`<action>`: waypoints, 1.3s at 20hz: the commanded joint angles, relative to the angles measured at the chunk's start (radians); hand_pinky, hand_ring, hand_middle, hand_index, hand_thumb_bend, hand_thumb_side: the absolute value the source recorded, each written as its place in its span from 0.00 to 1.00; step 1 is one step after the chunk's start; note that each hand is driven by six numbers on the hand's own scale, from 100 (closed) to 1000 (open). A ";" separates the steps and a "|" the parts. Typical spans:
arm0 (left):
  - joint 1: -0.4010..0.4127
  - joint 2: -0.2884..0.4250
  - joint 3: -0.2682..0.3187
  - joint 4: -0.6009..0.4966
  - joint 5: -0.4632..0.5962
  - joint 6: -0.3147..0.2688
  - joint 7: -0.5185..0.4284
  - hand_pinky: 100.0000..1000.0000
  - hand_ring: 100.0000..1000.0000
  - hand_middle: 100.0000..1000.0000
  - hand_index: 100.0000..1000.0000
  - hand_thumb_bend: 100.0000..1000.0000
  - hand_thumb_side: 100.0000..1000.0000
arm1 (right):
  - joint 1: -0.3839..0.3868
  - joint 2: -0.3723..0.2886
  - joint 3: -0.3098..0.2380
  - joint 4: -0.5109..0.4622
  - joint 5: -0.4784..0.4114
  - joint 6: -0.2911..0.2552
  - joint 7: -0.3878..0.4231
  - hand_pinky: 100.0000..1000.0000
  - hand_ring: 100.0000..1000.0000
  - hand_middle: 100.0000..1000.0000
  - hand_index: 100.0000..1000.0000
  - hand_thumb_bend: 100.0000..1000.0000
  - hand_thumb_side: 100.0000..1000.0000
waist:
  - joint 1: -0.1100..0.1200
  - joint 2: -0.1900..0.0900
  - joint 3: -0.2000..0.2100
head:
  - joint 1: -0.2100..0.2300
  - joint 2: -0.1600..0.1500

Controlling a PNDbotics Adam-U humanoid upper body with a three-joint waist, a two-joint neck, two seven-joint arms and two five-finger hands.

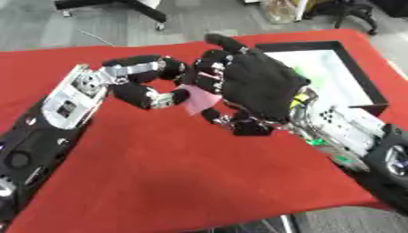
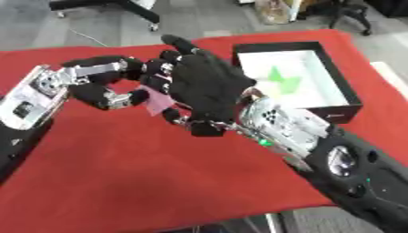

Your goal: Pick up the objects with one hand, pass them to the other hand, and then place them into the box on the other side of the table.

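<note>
A small flat pink object [image 1: 197, 101] hangs above the middle of the red table [image 1: 175, 173]. My left hand [image 1: 131, 93] reaches in from the left with thumb and fingers curled into a ring, pinching the object's left side. My right hand [image 1: 259, 84] faces it, back toward the camera, its fingers bent over the object's right side and one finger pointing up. Part of the pink object is hidden behind the two hands. The black box [image 2: 341, 75] with a white floor stands at the far right and holds green pieces [image 2: 280, 78].
The box sits close behind my right wrist and forearm [image 2: 318, 145]. The table's near edge [image 1: 239, 218] runs along the bottom. Beyond the far edge, grey floor with black chair and stand legs [image 1: 143, 11].
</note>
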 commanded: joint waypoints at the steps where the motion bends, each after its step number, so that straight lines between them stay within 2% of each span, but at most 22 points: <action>1: -0.026 0.001 0.004 -0.030 0.012 -0.104 -0.110 0.73 0.49 0.40 0.61 0.00 0.56 | -0.015 -0.009 -0.010 -0.018 -0.003 0.004 0.000 0.94 0.71 0.59 0.71 0.04 0.08 | -0.003 -0.020 0.001 | -0.002 -0.003; 3: -0.026 0.001 0.002 -0.034 0.018 -0.098 -0.110 0.73 0.49 0.40 0.62 0.00 0.56 | -0.013 -0.010 -0.008 -0.018 -0.001 0.003 0.009 0.94 0.70 0.58 0.71 0.03 0.06 | -0.003 -0.020 0.002 | -0.002 -0.003; 6: -0.026 0.002 0.000 -0.041 0.024 -0.093 -0.110 0.73 0.49 0.40 0.62 0.00 0.56 | -0.011 -0.011 -0.006 -0.018 -0.002 0.004 0.016 0.92 0.69 0.51 0.68 0.00 0.03 | -0.004 -0.020 0.004 | -0.002 -0.003; 9: -0.026 0.003 0.000 -0.046 0.027 -0.095 -0.110 0.74 0.51 0.43 0.64 0.00 0.56 | -0.008 -0.013 -0.002 -0.018 -0.003 0.008 0.020 0.90 0.65 0.38 0.63 0.00 0.00 | -0.005 -0.020 0.004 | -0.002 -0.003; 11: -0.025 0.006 0.001 -0.050 0.026 -0.101 -0.110 0.74 0.53 0.46 0.69 0.00 0.63 | -0.006 -0.014 -0.001 -0.018 -0.005 0.011 0.017 0.88 0.64 0.33 0.60 0.00 0.00 | -0.006 -0.020 0.005 | -0.001 -0.003; 12: -0.025 0.009 0.002 -0.053 0.025 -0.106 -0.110 0.75 0.51 0.49 0.71 0.00 0.69 | -0.005 -0.015 -0.001 -0.018 -0.006 0.013 0.015 0.88 0.63 0.31 0.59 0.00 0.00 | -0.006 -0.020 0.005 | 0.000 -0.003; 14: -0.025 0.014 0.004 -0.056 0.019 -0.117 -0.110 0.77 0.55 0.55 0.76 0.00 0.91 | -0.004 -0.017 -0.001 -0.018 -0.009 0.015 0.008 0.87 0.63 0.29 0.57 0.00 0.00 | -0.006 -0.021 0.005 | 0.001 -0.003; 16: -0.025 0.020 0.011 -0.060 0.008 -0.133 -0.110 0.79 0.60 0.62 0.80 0.00 1.00 | -0.004 -0.018 -0.003 -0.018 -0.010 0.015 0.000 0.87 0.62 0.28 0.57 0.00 0.00 | -0.007 -0.021 0.005 | 0.000 -0.003; 19: -0.024 0.033 0.022 -0.068 -0.033 -0.177 -0.110 0.83 0.70 0.74 0.87 0.00 1.00 | -0.002 -0.022 -0.008 -0.018 -0.012 0.012 -0.010 0.87 0.62 0.28 0.57 0.00 0.00 | -0.007 -0.021 0.005 | 0.001 -0.003; 26: -0.004 0.053 0.086 -0.027 -0.152 -0.284 -0.110 0.87 0.76 0.82 0.92 0.01 1.00 | 0.005 -0.033 -0.027 -0.018 -0.005 0.011 -0.032 0.87 0.61 0.27 0.57 0.00 0.00 | -0.008 -0.021 0.005 | 0.001 -0.003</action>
